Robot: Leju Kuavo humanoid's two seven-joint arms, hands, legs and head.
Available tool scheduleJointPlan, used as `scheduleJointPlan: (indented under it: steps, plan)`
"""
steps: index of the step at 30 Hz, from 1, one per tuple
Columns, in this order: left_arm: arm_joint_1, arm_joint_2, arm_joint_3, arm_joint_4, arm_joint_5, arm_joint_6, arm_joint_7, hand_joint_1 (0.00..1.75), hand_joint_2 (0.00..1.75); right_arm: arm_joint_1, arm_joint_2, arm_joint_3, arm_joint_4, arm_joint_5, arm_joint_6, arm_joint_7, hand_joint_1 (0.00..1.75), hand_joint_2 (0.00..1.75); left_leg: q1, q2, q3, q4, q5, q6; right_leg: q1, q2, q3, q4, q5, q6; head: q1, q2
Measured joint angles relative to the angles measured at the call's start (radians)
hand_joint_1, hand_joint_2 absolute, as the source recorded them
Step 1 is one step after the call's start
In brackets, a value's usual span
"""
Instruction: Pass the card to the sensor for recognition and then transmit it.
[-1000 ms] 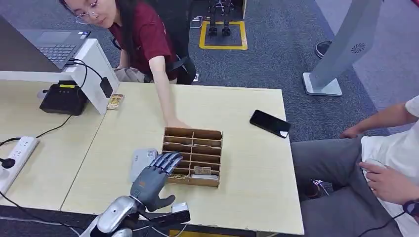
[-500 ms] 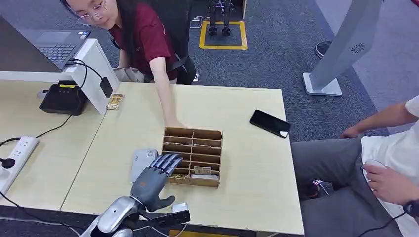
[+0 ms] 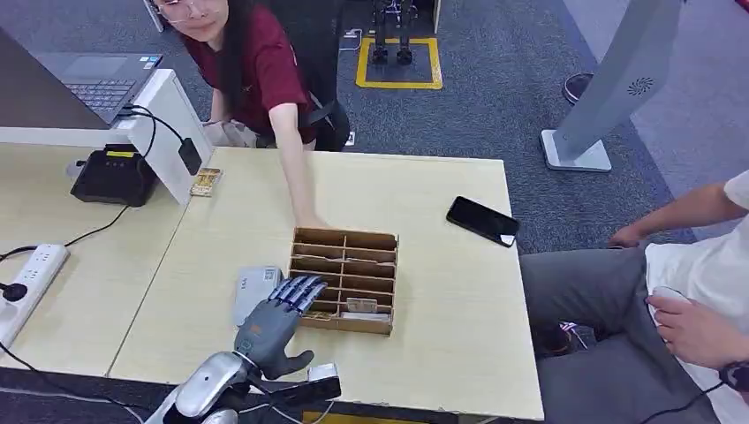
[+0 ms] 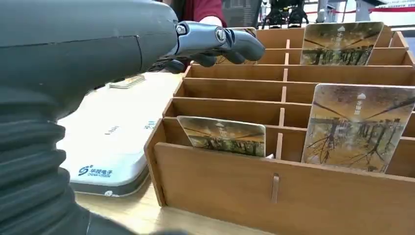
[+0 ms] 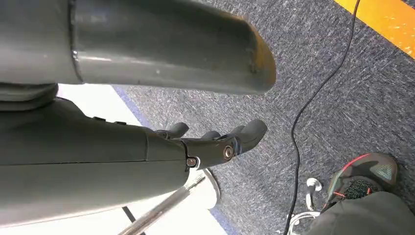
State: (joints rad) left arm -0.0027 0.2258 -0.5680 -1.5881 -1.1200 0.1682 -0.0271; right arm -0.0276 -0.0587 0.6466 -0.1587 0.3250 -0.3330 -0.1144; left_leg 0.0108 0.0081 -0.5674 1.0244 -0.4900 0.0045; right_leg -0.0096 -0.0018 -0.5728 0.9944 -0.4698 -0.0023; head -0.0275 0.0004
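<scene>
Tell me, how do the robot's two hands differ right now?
The left hand is raised over the table, fingers stretched above the wooden card rack; the right hand hangs low beside the body, over the carpet. The left is next to cards; the right is near nothing. Both are dark grey and hold nothing.

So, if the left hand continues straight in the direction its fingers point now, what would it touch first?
Most likely the wooden card rack. The left hand has its fingers spread above the rack's left slots, so its dividers or a card come first. Depth is unclear.
</scene>
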Motion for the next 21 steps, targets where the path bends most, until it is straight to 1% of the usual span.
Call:
scheduleJointPlan:
  steps: [11,21]
  plan:
    - [-0.002,-0.001,0.0,0.011,0.022,0.01,-0.021,1.75,1.75,-0.001,0.0,0.0,-0.002,0.003,0.001,0.003,0.0,0.0,0.0,0.0,0.0,0.0,0.0,0.0,0.0,0.0,0.0,0.0,0.0,0.0,0.0,0.0]
    - [-0.004,-0.005,0.0,0.011,0.031,0.016,-0.023,1.75,1.75,-0.001,0.0,0.0,-0.005,0.003,0.001,0.006,0.0,0.0,0.0,0.0,0.0,0.0,0.0,0.0,0.0,0.0,0.0,0.0,0.0,0.0,0.0,0.0]
